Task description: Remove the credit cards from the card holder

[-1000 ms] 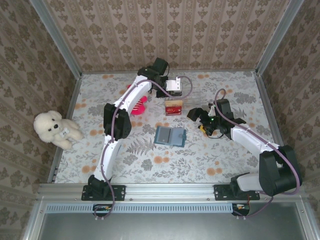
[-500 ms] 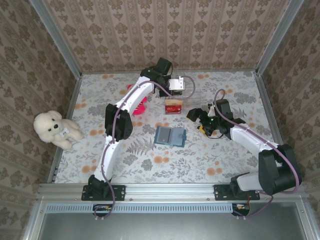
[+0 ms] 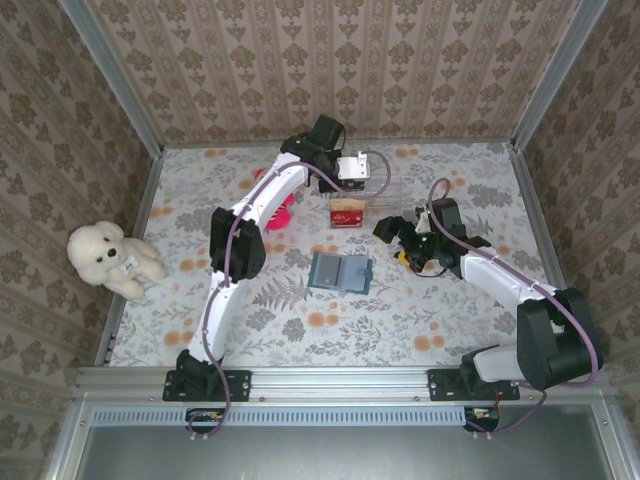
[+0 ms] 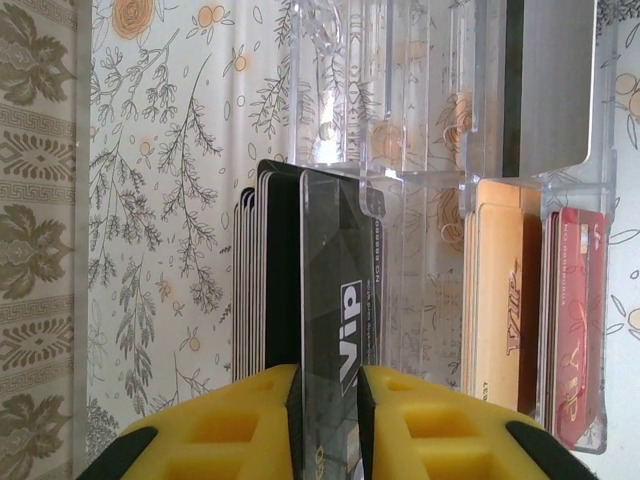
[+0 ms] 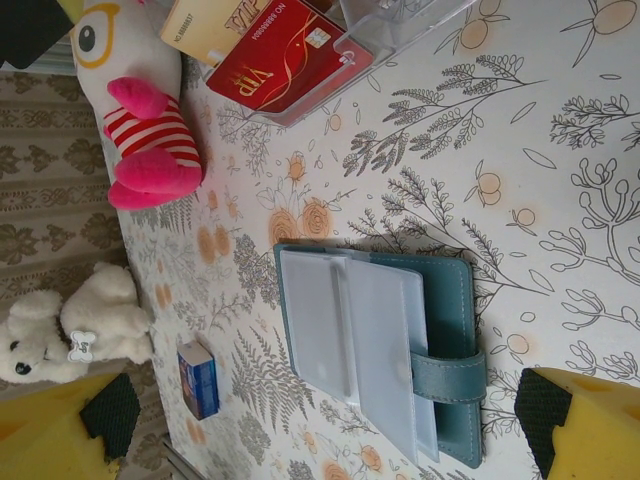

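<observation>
The teal card holder [image 3: 340, 271] lies open on the table, its clear inner sleeves [image 5: 350, 335] facing up and its strap to the right. My right gripper [image 5: 325, 415] hovers open above it, yellow fingers [image 5: 590, 420] spread to either side. At the back, my left gripper [image 4: 330, 375] is opening around a dark grey card [image 4: 335, 300] printed "vip", held upright in a slot of the clear tray [image 4: 420, 120]. Orange-gold credit cards [image 4: 495, 290] and red credit cards [image 4: 578, 320] stand in the slots to its right. A stack of black cards [image 4: 262, 270] stands just to its left.
A pink and white plush toy [image 3: 280, 205] lies left of the tray [image 3: 375, 185]. A white plush dog [image 3: 110, 258] sits at the table's left edge. A small blue box [image 5: 200, 380] lies left of the holder. Patterned walls enclose the table.
The left gripper shifted slightly toward the back over the tray a second ago and has since held still. The right arm and the card holder have not moved.
</observation>
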You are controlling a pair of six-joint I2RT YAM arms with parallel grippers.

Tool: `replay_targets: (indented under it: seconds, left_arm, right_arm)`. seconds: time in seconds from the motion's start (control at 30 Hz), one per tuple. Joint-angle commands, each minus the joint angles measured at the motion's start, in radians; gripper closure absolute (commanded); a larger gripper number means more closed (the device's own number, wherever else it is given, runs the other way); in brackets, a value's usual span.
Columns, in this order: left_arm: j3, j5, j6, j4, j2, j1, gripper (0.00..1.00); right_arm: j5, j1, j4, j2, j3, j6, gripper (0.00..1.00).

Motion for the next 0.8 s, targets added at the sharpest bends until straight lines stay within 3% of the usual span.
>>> replay_targets:
  seconds: [0.0, 0.13, 0.33, 0.47, 0.57, 0.67, 0.77]
  left_arm:
    - [0.0, 0.06, -0.046, -0.017, -0.055, 0.017, 0.76]
    - [-0.041, 0.119, -0.132, 0.003, -0.129, 0.037, 0.71]
    - [-0.296, 0.129, -0.329, 0.134, -0.361, 0.064, 0.54]
    - [-0.557, 0.077, -0.496, 0.302, -0.554, 0.082, 0.41]
    - [-0.748, -0.019, -0.648, 0.427, -0.69, 0.094, 0.26]
    - [-0.87, -0.114, -0.825, 0.454, -0.778, 0.122, 0.17]
    - [-0.983, -0.096, -0.98, 0.468, -0.837, 0.176, 0.03]
  right_arm:
    - [-0.016, -0.008, 0.01, 0.002, -0.008, 0.01, 0.0]
    - [0.012, -0.004, -0.026, -0.017, 0.003, -0.016, 0.0]
    - [0.112, 0.047, -0.131, -0.061, 0.036, -0.078, 0.0]
    - [0.213, 0.133, -0.2, -0.069, 0.074, -0.123, 0.0]
    - [0.315, 0.222, -0.245, -0.054, 0.112, -0.15, 0.0]
    - [0.4, 0.313, -0.284, -0.012, 0.168, -0.162, 0.0]
    - [0.479, 0.398, -0.329, 0.081, 0.244, -0.172, 0.01]
